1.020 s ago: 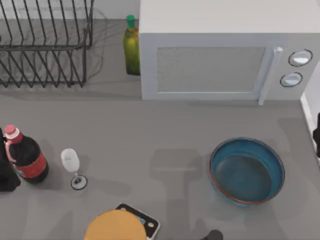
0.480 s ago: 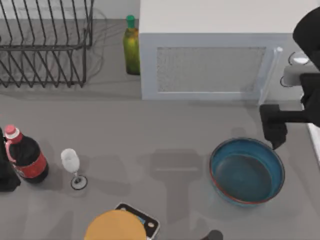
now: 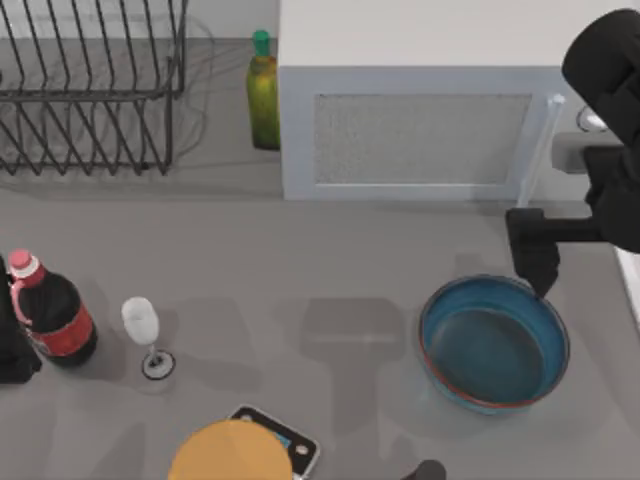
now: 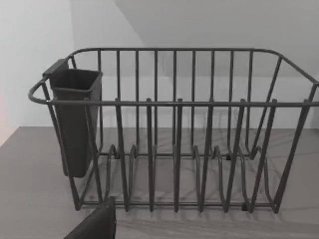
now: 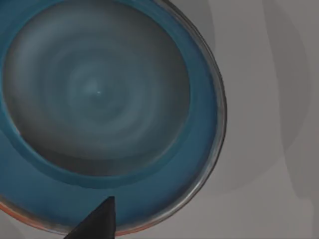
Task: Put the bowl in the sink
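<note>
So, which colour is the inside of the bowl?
Glossy teal-blue, greyer at the middle; the bowl shows best in the right wrist view.

Light: even, soft, bright from above across the worktop (image 3: 300, 250).
Shadows: faint grey patches beside the bowl (image 3: 494, 343); thin lines behind the dish rack (image 3: 90, 90).
Glare: weak sheen inside the bowl.
Blur: mild softness throughout.

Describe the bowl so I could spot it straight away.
Find the big white microwave at the back of the table; the bowl sits on the grey surface in front of its right end. It is wide, shallow and glossy teal-blue inside, with a thin reddish-brown rim.
</note>
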Controlling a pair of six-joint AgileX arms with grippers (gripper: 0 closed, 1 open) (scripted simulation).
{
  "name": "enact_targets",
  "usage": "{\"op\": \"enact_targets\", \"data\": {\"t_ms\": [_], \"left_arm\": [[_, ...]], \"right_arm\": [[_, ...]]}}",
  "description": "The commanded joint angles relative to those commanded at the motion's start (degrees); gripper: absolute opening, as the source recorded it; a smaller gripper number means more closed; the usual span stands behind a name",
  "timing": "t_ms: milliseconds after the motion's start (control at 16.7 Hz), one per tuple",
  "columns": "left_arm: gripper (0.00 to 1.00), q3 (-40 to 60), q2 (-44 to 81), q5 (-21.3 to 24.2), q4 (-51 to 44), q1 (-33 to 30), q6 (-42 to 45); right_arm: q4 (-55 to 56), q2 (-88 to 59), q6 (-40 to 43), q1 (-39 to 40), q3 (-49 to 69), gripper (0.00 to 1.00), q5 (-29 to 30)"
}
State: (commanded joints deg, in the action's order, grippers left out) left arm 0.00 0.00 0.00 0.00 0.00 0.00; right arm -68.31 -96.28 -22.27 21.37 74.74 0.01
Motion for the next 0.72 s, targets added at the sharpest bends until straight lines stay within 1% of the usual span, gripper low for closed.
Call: {"op": "enact_targets", "data": {"t_ms": [180, 540, 720], "left_arm": [[1.0, 0.0, 0.0, 0.0, 0.0, 0.0, 0.0], [1.0, 0.0, 0.0, 0.0, 0.0, 0.0, 0.0], [1.0, 0.0, 0.0, 0.0, 0.0, 0.0, 0.0]], "right_arm": [[2.21, -0.72, 0.07, 0.1, -1.82, 1.0, 0.01], [18.04, -5.67, -0.21, 0.35, -12.01, 1.0, 0.02], [22.35, -7.33, -0.36, 0.47, -15.14, 1.0, 0.03]]}}
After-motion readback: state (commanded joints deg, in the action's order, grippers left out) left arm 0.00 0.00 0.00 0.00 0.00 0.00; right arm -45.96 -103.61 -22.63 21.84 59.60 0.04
